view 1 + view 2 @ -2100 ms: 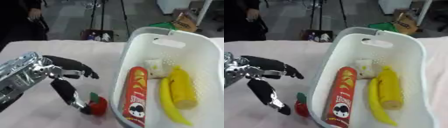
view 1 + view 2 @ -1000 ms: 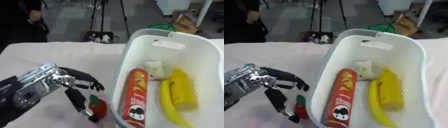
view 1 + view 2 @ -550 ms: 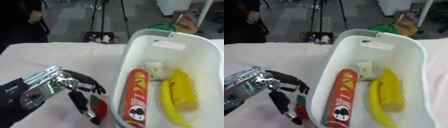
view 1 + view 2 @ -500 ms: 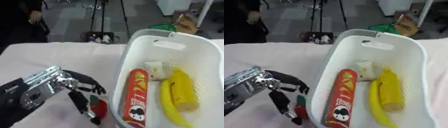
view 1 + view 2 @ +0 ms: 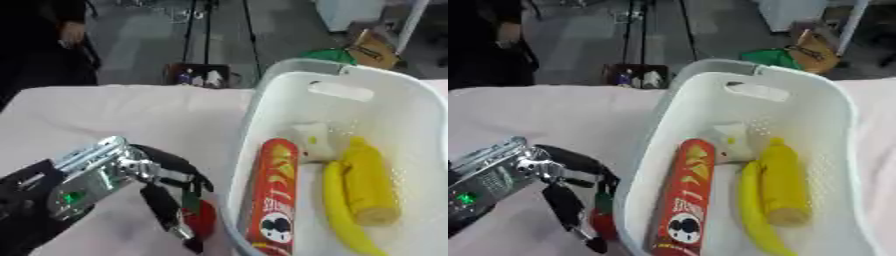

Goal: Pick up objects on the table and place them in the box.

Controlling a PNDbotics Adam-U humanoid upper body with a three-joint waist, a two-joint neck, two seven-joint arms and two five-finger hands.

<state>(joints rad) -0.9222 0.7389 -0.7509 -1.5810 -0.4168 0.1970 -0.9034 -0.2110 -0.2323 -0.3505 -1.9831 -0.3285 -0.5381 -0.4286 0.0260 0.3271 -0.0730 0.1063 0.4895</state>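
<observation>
A small red fruit-like thing with a green top (image 5: 206, 221) lies on the white tablecloth, tight against the left wall of the white basket (image 5: 254, 125). My left hand (image 5: 131, 172) comes in from the lower left. Its fingers curl over the top of the red thing and its thumb (image 5: 166, 212) stands against the thing's left side. Inside the basket lie a red chips tube (image 5: 273, 195), a banana (image 5: 341, 220), a yellow bottle and a small white object (image 5: 313, 142). My right hand shows in neither view.
The white cloth (image 5: 131, 115) stretches bare to the left and behind the hand. Beyond the table's far edge are a tripod, a dark box on the floor (image 5: 197, 77), a green bag with cardboard (image 5: 372, 47), and a person in dark clothes (image 5: 44, 45).
My left hand has moved right and down toward the basket. Its fingers, stretched out earlier, now curl over the red thing, with the thumb beside it.
</observation>
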